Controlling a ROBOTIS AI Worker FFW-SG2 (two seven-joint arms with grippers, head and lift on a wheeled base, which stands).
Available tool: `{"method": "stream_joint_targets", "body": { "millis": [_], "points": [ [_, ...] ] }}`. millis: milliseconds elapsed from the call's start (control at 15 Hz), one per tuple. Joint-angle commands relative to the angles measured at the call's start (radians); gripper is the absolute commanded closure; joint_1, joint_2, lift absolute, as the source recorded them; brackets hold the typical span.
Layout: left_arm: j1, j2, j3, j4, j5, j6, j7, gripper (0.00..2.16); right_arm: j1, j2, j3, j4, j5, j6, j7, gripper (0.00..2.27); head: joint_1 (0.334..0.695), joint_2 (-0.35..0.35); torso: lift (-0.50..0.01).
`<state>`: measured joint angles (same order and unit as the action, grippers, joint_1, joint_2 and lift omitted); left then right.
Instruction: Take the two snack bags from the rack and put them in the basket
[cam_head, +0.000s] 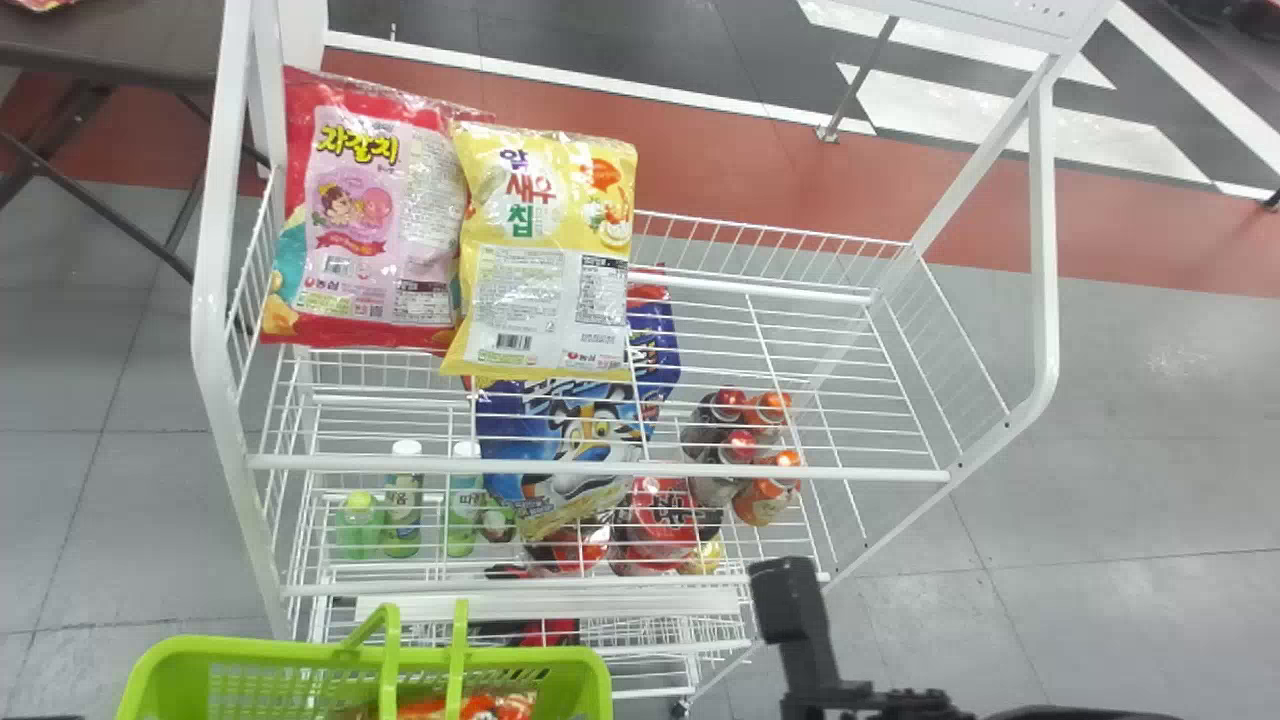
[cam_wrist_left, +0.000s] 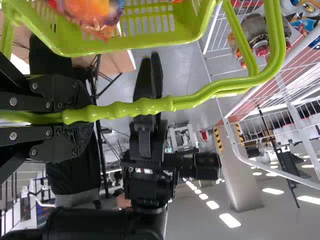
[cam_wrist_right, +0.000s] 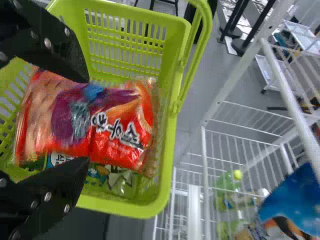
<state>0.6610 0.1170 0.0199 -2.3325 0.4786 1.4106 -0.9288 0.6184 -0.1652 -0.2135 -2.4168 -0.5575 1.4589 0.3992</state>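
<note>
My right gripper (cam_head: 785, 600) is at the green basket (cam_head: 590, 665). On the top shelf at the left lie a red-and-pink snack bag (cam_head: 365, 215) and a yellow snack bag (cam_head: 545, 250), side by side and touching. In the right wrist view the right gripper (cam_wrist_right: 87, 120) stands open, its fingers apart in front of the basket (cam_wrist_right: 167, 170). Inside the basket a red bag (cam_wrist_right: 122, 132) lies over green packaging (cam_wrist_right: 120, 180). In the left wrist view, the left gripper (cam_wrist_left: 77, 117) is shut on the basket's green handle (cam_wrist_left: 145, 106).
The white wire rack (cam_head: 600, 468) has rails and uprights around its shelf. Below that shelf are a blue bag (cam_head: 560, 450), green bottles (cam_head: 403, 510) and bottles with red and orange caps (cam_head: 745, 440). A dark table (cam_head: 120, 40) stands at the far left.
</note>
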Motion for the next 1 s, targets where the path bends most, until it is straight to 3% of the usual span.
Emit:
{"method": "stream_joint_targets", "body": {
  "millis": [0, 133, 333, 467, 800, 933],
  "points": [
    [0.0, 0.0, 0.0, -0.001, 0.0, 0.0, -0.001, 1.87, 0.034, 0.013, -0.046, -0.038, -0.019, -0.113, 0.006, 0.05, 0.695, -0.35, -0.011],
    [0.005, 0.0, 0.005, 0.001, 0.002, -0.003, -0.007, 1.87, 0.069, 0.029, -0.057, -0.022, -0.021, -0.426, 0.052, 0.04, 0.695, -0.35, -0.011],
    [0.005, 0.0, 0.003, 0.007, 0.002, -0.009, -0.01, 1.87, 0.138, 0.066, -0.02, 0.05, 0.07, -0.99, 0.106, 0.05, 0.695, -0.35, -0.011],
    [0.029, -0.002, 0.011, 0.007, 0.002, -0.034, -0.013, 1.87, 0.175, 0.067, 0.04, 0.054, 0.163, -1.134, 0.024, 0.05, 0.695, -0.35, -0.011],
    [0.034, -0.014, 0.015, 0.027, 0.002, -0.052, -0.033, 1.87, 0.35, 0.067, 0.229, -0.024, 0.378, -1.337, -0.275, 0.05, 0.695, -0.35, -0.011],
    [0.034, -0.013, 0.028, 0.032, 0.002, -0.052, -0.053, 1.87, 0.393, 0.066, 0.275, -0.022, 0.415, -1.435, -0.318, 0.05, 0.695, -0.35, -0.011]
  ]
}}
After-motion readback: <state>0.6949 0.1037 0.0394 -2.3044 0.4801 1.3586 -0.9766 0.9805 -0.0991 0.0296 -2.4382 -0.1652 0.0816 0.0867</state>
